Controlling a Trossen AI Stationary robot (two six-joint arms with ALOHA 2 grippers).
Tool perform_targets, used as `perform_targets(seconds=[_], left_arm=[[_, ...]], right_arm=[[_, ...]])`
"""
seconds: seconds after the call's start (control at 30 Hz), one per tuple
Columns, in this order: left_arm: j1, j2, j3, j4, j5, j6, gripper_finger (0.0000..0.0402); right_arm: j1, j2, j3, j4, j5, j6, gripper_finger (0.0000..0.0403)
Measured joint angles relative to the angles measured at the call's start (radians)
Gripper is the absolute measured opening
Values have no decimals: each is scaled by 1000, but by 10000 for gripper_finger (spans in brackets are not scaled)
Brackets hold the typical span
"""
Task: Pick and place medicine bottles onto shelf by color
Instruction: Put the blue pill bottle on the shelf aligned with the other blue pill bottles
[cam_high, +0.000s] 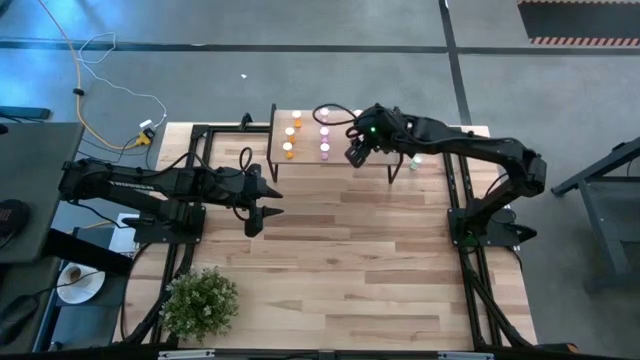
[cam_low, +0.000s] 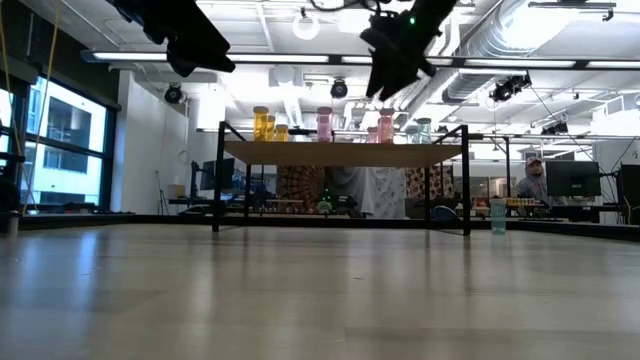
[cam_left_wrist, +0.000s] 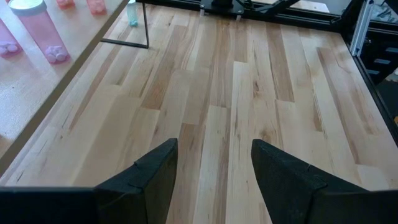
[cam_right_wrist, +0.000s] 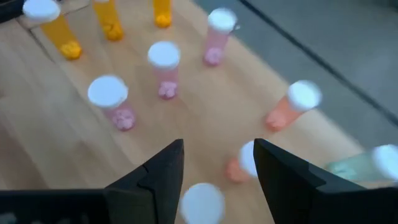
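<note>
Orange bottles (cam_right_wrist: 109, 22) three, pink bottles (cam_right_wrist: 165, 68) three.

Counted on the shelf (cam_high: 306, 161): three orange bottles (cam_right_wrist: 107, 20), three pink bottles (cam_right_wrist: 165, 70), two red bottles (cam_right_wrist: 291, 109). Saw one further white cap (cam_right_wrist: 202, 203), body colour unclear. Logged two pale green bottles (cam_right_wrist: 375, 163), one potted plant (cam_high: 200, 301).

I see orange bottles (cam_high: 290, 132) and pink bottles (cam_high: 325, 133) standing upright in rows on the light-wood shelf (cam_high: 305, 150), all white-capped. A pale green bottle (cam_high: 415, 160) stands on the desk just beside the shelf's leg.
</note>
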Motion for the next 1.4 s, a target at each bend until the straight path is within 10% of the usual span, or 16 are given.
perform_targets(seconds=[0.4, 0.77, 1.07, 1.4], left_arm=[[0, 0, 0, 0, 0, 0, 196], [0, 0, 0, 0, 0, 2, 196], [0, 0, 0, 0, -1, 27, 196], [0, 0, 0, -7, -1, 27, 196]], right_arm=[[0, -25, 120, -239, 233, -24, 186], [-21, -277, -110, -253, 416, 153, 186], [-129, -430, -319, -238, 386, 333, 186], [-361, -510, -475, -139, 106, 311, 186]])
